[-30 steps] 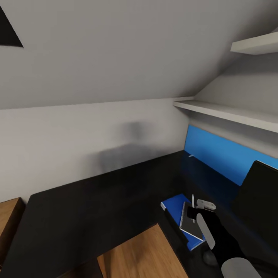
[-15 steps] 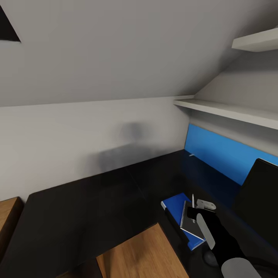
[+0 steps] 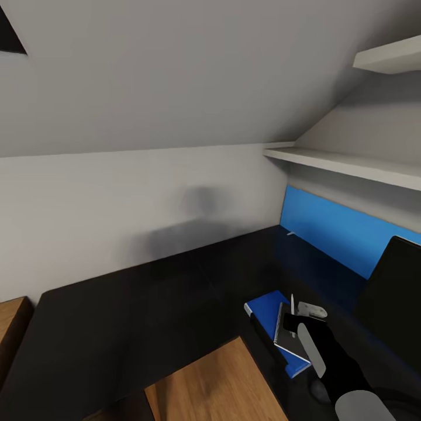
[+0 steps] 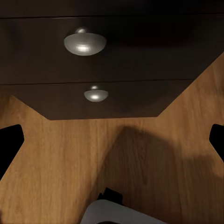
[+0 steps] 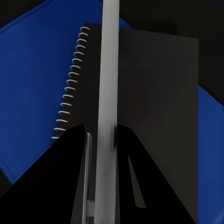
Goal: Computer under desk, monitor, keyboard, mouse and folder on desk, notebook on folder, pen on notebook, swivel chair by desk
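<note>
Over the last second almost nothing moved on the desk [image 3: 146, 310]; only the head camera drifted a little, so the shelves [image 3: 351, 166] and the blue wall panel [image 3: 333, 231] sat slightly differently in the picture, while the right gripper [image 3: 290, 318] stayed at the same place over the stack. In the right wrist view the right gripper [image 5: 101, 154] had its two dark fingers [image 5: 70, 177] pressed on both sides of the pen [image 5: 108, 93], so it was closed and holding the pen. The pen pointed straight along the notebook [image 5: 154, 102], whose wire spiral ran beside it, and the notebook lay on the blue folder [image 5: 32, 93]. In the head view the folder [image 3: 266, 307] lay on the desk near the inner corner, with the notebook [image 3: 286, 334] on top and the pen [image 3: 292, 307] standing above them in the gripper; I could not tell if the pen already touched the cover. The dark monitor [image 3: 392, 286] stood at the right side. I judge that the arm was pausing just before it put the pen down, so the last piece of the stack was almost done. The left gripper [image 4: 112, 135] hung low above the wooden floor [image 4: 56, 177], in front of the drawer unit [image 4: 116, 56] with round knobs [image 4: 84, 43]; its fingertips showed far apart at both sides of the left wrist view, so it was open and empty.
</note>
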Robot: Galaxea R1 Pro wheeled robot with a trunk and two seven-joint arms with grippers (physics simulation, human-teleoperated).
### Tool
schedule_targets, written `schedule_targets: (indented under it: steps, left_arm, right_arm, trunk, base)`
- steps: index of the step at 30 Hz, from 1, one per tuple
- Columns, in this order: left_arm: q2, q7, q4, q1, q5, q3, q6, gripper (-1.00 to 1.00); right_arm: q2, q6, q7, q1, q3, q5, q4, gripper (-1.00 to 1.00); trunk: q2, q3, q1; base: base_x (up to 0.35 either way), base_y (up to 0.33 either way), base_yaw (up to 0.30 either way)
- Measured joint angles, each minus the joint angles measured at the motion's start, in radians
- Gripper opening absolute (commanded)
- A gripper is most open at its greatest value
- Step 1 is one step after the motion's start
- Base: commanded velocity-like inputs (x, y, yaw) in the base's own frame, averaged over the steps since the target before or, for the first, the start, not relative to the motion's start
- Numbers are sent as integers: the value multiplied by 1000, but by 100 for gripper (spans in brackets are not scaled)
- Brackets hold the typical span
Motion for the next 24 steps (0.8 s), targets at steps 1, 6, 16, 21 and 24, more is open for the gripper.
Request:
schedule_targets:
  steps: [1, 6, 16, 21, 24]
  left_arm:
    - [0, 0, 0, 0, 0, 0, 0, 100]
    - [0, 0, 0, 0, 0, 0, 0, 100]
    - [1, 0, 0, 0, 0, 0, 0, 100]
    - [1, 0, 0, 0, 0, 0, -1, 100]
    - [1, 0, 0, 0, 0, 0, 0, 100]
  right_arm:
    - [0, 0, 0, 0, 0, 0, 0, -100]
    - [-1, 0, 0, 0, 0, 0, 0, -100]
    - [0, 0, 0, 0, 0, 0, 0, -100]
    - [0, 0, 0, 0, 0, 0, 0, -100]
    - [0, 0, 0, 0, 1, 0, 0, -100]
  trunk:
    - [-7, -3, 4]
    - [-42, -19, 23]
    - [-112, -50, 61]
    - [-147, -66, 81]
    - [-154, -69, 85]
  base:
    - [0, 0, 0]
    - [0, 0, 0]
    - [0, 0, 0]
    - [0, 0, 0]
    - [0, 0, 0]
